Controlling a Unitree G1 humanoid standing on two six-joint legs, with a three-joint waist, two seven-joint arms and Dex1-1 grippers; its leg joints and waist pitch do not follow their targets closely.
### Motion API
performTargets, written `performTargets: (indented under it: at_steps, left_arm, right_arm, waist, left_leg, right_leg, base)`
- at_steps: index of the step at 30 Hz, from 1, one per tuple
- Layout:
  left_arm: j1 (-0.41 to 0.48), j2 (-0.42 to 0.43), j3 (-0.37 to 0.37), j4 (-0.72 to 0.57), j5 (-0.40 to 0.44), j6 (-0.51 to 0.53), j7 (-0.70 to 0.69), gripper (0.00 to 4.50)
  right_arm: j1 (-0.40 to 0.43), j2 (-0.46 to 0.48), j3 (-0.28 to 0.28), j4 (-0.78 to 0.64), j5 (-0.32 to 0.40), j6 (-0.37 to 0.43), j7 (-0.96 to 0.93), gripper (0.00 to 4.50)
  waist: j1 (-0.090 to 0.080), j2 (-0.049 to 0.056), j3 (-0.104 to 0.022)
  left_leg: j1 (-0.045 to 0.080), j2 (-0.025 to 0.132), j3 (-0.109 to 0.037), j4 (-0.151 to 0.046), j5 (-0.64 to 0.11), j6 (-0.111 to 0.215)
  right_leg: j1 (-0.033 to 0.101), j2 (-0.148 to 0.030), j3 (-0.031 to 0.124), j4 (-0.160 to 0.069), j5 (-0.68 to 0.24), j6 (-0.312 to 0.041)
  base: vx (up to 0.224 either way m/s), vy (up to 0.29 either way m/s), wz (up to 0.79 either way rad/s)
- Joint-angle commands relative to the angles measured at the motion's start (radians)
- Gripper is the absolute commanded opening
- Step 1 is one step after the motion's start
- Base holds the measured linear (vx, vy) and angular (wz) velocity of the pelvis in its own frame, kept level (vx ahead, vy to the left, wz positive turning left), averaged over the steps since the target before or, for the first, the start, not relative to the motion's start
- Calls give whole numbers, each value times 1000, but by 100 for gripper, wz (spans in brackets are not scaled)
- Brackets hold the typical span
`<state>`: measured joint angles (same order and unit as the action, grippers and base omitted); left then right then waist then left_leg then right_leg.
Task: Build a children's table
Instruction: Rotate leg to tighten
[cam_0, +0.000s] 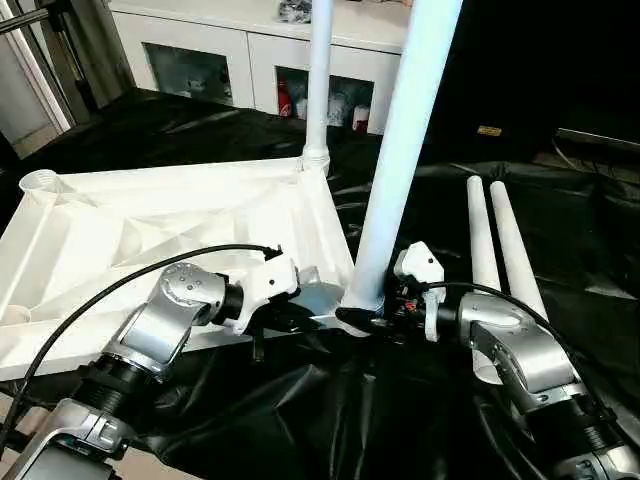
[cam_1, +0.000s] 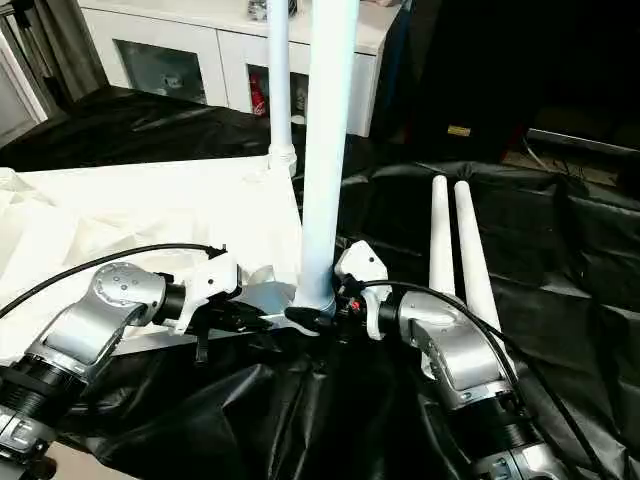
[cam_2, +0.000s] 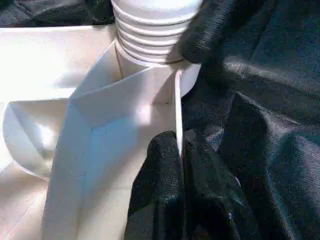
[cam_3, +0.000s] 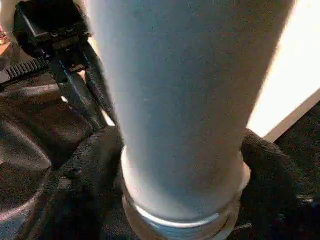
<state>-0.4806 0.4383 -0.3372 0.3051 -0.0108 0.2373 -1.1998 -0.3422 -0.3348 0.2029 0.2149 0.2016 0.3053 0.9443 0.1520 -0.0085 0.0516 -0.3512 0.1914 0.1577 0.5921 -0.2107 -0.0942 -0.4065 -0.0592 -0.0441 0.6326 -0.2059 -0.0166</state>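
The children's table lies upside down, its white ribbed tabletop (cam_0: 150, 220) on the black-draped work table. One white leg (cam_0: 320, 80) stands upright in the far corner socket. A second leg (cam_0: 400, 150) stands in the near right corner socket, and my right gripper (cam_0: 362, 316) is shut on it just above its base, one black finger (cam_3: 90, 170) on each side. My left gripper (cam_0: 300, 315) is shut on the tabletop's rim (cam_2: 177, 115) beside that socket, close to the leg's threaded end (cam_2: 155, 30). Two loose legs (cam_0: 482, 230) (cam_0: 515, 245) lie side by side to the right.
An open round socket (cam_0: 40, 185) shows at the tabletop's far left corner. A white cabinet (cam_0: 250, 50) with glass doors stands behind the work table. Crumpled black cloth (cam_0: 300, 400) covers the near edge between my forearms.
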Motion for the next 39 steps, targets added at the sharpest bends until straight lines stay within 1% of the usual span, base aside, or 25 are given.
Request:
performTargets:
  at_steps: [1,5,9,11,13,15,16,17,18,19,20,21,22,23,24,25,26,28,31,33,34,35,36,38,39]
  left_arm:
    - [-17,-24,0,-13,-39,-44,-18,0]
    - [-14,-24,-1,-14,-39,-43,-18,0]
    - [-9,-30,4,-17,-42,-45,-10,0]
    - [-16,-48,14,-7,-37,-41,26,0]
    - [-36,-73,19,23,-5,-20,99,0]
    - [-67,-105,23,69,28,29,182,0]
    - [-90,-142,37,105,37,42,247,0]
    - [-105,-166,47,128,40,47,289,0]
    - [-135,-210,62,169,47,59,365,0]
    - [-135,-210,62,169,47,59,365,0]
    - [-164,-252,79,210,53,79,444,0]
    - [-212,-319,102,280,58,105,556,0]
    - [-225,-336,105,300,59,105,581,0]
    - [-225,-336,105,300,59,105,581,0]
    - [-236,-354,100,318,62,90,591,0]
    - [-245,-374,96,333,66,71,591,0]
    - [-246,-380,95,334,66,67,586,0]
    - [-242,-380,88,330,64,68,559,0]
    - [-237,-371,83,327,65,62,539,0]
    - [-222,-341,70,317,64,48,481,0]
    - [-211,-324,60,305,64,22,450,0]
    - [-204,-313,53,297,65,2,431,0]
    - [-196,-303,47,286,58,-11,403,0]
    - [-187,-290,43,270,49,-2,372,0]
    - [-167,-266,35,244,37,-31,316,0]
  right_arm:
    - [11,-4,-4,-6,9,8,2,305]
    - [12,-1,-4,-4,6,6,-3,284]
    - [19,17,-9,5,2,0,-32,278]
    - [18,41,-17,26,-13,-4,-88,277]
    - [12,79,-33,58,-30,3,-171,277]
    - [-1,130,-56,100,-40,10,-268,277]
    - [-19,173,-78,139,-43,19,-348,277]
    - [-32,201,-93,165,-45,25,-401,277]
    - [-64,245,-120,227,-54,25,-510,277]
    - [-64,245,-120,227,-54,25,-510,277]
    - [-95,279,-137,285,-63,22,-590,277]
    - [-152,326,-138,373,-84,-8,-674,277]
    - [-169,339,-136,396,-87,-19,-689,277]
    - [-169,339,-136,396,-87,-19,-689,277]
    - [-187,353,-136,414,-85,-29,-692,277]
    - [-204,367,-141,423,-81,-41,-684,332]
    - [-207,370,-141,419,-79,-46,-674,346]
    - [-209,371,-148,416,-85,-55,-658,356]
    - [-209,360,-143,418,-94,-71,-650,390]
    - [-200,321,-126,392,-96,-98,-580,390]
    - [-188,301,-113,366,-93,-101,-533,390]
    - [-181,288,-105,349,-91,-103,-504,390]
    - [-174,274,-97,336,-87,-102,-479,390]
    - [-165,254,-87,316,-84,-102,-445,390]
    - [-149,217,-71,278,-78,-96,-384,390]
  waist:
    - [0,-4,-69]
    - [0,-4,-68]
    - [0,-4,-68]
    - [-2,-4,-67]
    - [-4,-4,-66]
    - [-7,-5,-64]
    - [-8,-2,-63]
    - [-12,-3,-59]
    - [-10,0,-60]
    - [-14,0,-60]
    - [-10,1,-60]
    - [-17,0,-56]
    - [-13,1,-61]
    - [-13,-1,-63]
    - [-9,-1,-65]
    - [-9,-2,-64]
    - [-8,-3,-65]
    - [-6,-1,-68]
    - [-8,0,-66]
    - [-8,-2,-65]
    - [-7,2,-65]
    - [-7,-1,-65]
    - [-8,1,-65]
    - [-7,-1,-63]
    - [-7,1,-62]
  left_leg:
    - [-4,29,-1,-57,-19,52]
    - [-4,29,-1,-58,-28,51]
    - [-4,29,-1,-59,-28,48]
    - [-5,29,-1,-60,-34,43]
    - [-5,28,-1,-61,-38,34]
    - [0,27,-1,-65,-68,16]
    - [0,28,-2,-67,-80,6]
    - [-1,26,-1,-69,-93,2]
    - [4,26,-2,-70,-116,-14]
    - [4,25,-1,-70,-123,-19]
    - [4,26,-5,-73,-136,-24]
    - [4,23,0,-72,-148,-31]
    - [9,23,-3,-73,-153,-35]
    - [7,23,-3,-71,-141,-32]
    - [3,25,-3,-69,-113,-21]
    - [0,25,-3,-69,-108,-15]
    - [-5,22,-3,-68,-95,-2]
    - [-8,23,-3,-66,-69,15]
    - [-6,24,-3,-68,-90,18]
    - [-7,24,-3,-69,-100,21]
    - [-6,25,-4,-69,-105,21]
    - [-7,25,-4,-69,-109,27]
    - [-7,26,-3,-69,-102,29]
    - [-7,27,-2,-69,-102,32]
    - [-8,27,-4,-71,-107,33]
  right_leg:
    - [65,-75,43,-55,31,-223]
    - [65,-75,43,-57,16,-222]
    - [65,-75,43,-57,8,-217]
    - [64,-76,44,-59,-4,-214]
    - [64,-76,43,-62,-23,-209]
    - [61,-77,43,-71,-96,-195]
    - [60,-79,43,-73,-130,-192]
    - [59,-77,44,-78,-156,-185]
    - [56,-80,44,-84,-209,-174]
    - [54,-80,45,-86,-229,-171]
    - [58,-83,44,-89,-261,-156]
    - [51,-80,46,-93,-274,-154]
    - [50,-81,45,-95,-286,-151]
    - [53,-81,46,-92,-264,-152]
    - [55,-80,47,-84,-191,-159]
    - [56,-80,46,-82,-167,-161]
    - [60,-79,45,-81,-139,-160]
    - [62,-80,44,-75,-89,-168]
    - [61,-80,43,-79,-114,-172]
    - [62,-82,44,-81,-136,-168]
    - [61,-82,43,-83,-144,-167]
    - [64,-81,44,-83,-145,-161]
    - [61,-81,45,-82,-133,-165]
    - [62,-82,45,-83,-147,-165]
    - [62,-83,44,-85,-161,-164]
  base:
    - [0,0,0]
    - [0,0,0]
    - [0,0,0]
    - [0,0,0]
    - [0,0,0]
    - [0,0,0]
    - [0,0,0]
    - [0,0,0]
    - [0,0,0]
    - [0,0,0]
    - [0,0,0]
    - [0,0,0]
    - [0,0,0]
    - [0,0,0]
    - [0,0,0]
    - [0,0,0]
    - [0,0,0]
    - [0,0,0]
    - [0,0,0]
    - [0,0,0]
    - [0,0,0]
    - [0,0,0]
    - [0,0,0]
    - [0,0,0]
    - [0,0,0]
